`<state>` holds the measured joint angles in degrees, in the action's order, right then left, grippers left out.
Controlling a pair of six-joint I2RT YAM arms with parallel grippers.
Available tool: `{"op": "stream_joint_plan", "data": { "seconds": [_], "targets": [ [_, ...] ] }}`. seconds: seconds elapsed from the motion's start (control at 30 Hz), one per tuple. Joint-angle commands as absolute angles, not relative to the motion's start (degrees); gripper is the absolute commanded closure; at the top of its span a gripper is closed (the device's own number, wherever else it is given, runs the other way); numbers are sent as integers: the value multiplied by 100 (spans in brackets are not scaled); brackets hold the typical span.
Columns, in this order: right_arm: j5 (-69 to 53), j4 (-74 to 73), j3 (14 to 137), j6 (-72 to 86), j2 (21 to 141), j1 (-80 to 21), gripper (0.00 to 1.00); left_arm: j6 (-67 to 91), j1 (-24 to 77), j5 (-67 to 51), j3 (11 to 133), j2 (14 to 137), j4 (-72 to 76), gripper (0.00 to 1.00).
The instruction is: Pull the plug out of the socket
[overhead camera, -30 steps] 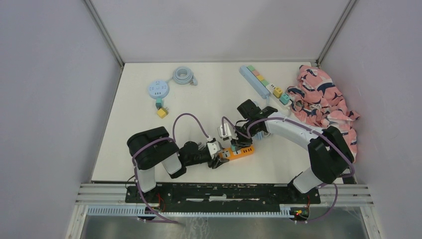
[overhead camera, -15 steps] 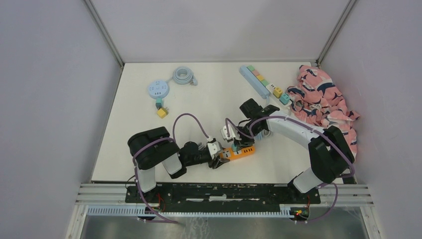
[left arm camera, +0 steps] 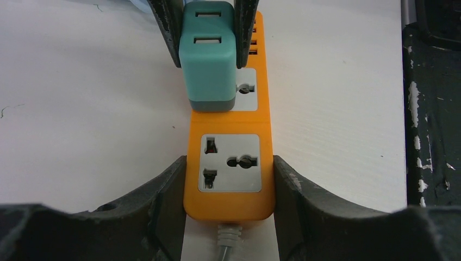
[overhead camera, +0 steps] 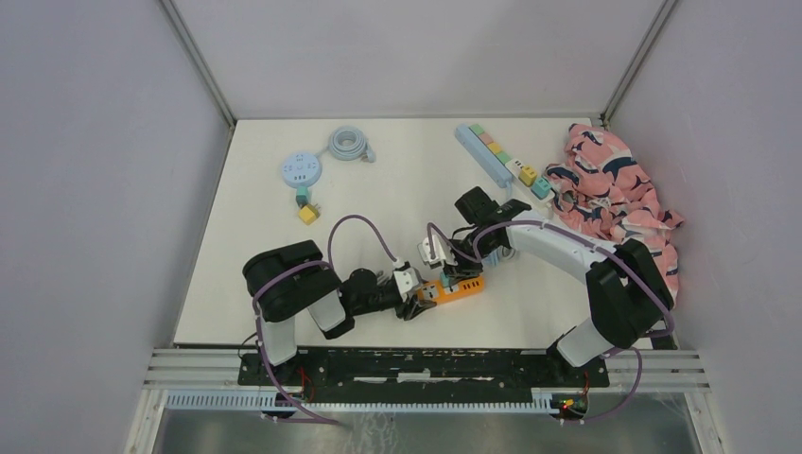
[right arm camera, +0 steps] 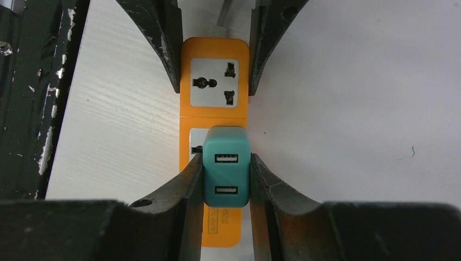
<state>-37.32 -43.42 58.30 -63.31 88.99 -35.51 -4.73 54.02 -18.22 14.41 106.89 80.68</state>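
Two-arm scene on a white tabletop (overhead camera: 378, 199). The orange power strip (left arm camera: 229, 124) lies near the front edge, between the two arms. The left hand (left arm camera: 228, 176) is clamped on the strip's cable end, one finger pressed against each long side. The teal plug (left arm camera: 207, 60) (a two-port USB adapter with a grey base) sits seated in the second outlet, its base flush on the strip's face. The outlet nearest the cable is bare. The right hand (right arm camera: 225, 166) is clamped on the plug, its fingers touching opposite side faces. At the far side lie a round pale-blue socket (overhead camera: 301, 170), a coiled cable (overhead camera: 348, 145), a pastel power strip (overhead camera: 492, 151) and a patterned cloth (overhead camera: 615, 189).
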Motion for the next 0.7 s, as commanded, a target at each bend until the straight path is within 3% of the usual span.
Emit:
{"op": "stream_joint_plan", "data": {
  "seconds": [0.0, 0.27, 0.47, 0.67],
  "targets": [
    [-4435, -4973, 5965, -7056, 8701, -3642, 100, -439, 5376, -1666, 1472, 10740, 8200, 97],
    [-4189, -3787, 6112, -5240, 8885, -3909, 100, -430, 5374, -1662, 1453, 10732, 8189, 97],
    [-3963, -4244, 6109, -5913, 8819, -3506, 100, -473, 5365, -1628, 1397, 10688, 8184, 97],
    [-4685, -5028, 6109, -6811, 8846, -3780, 100, -483, 5370, -1661, 1452, 10711, 8175, 97]
  ]
}}
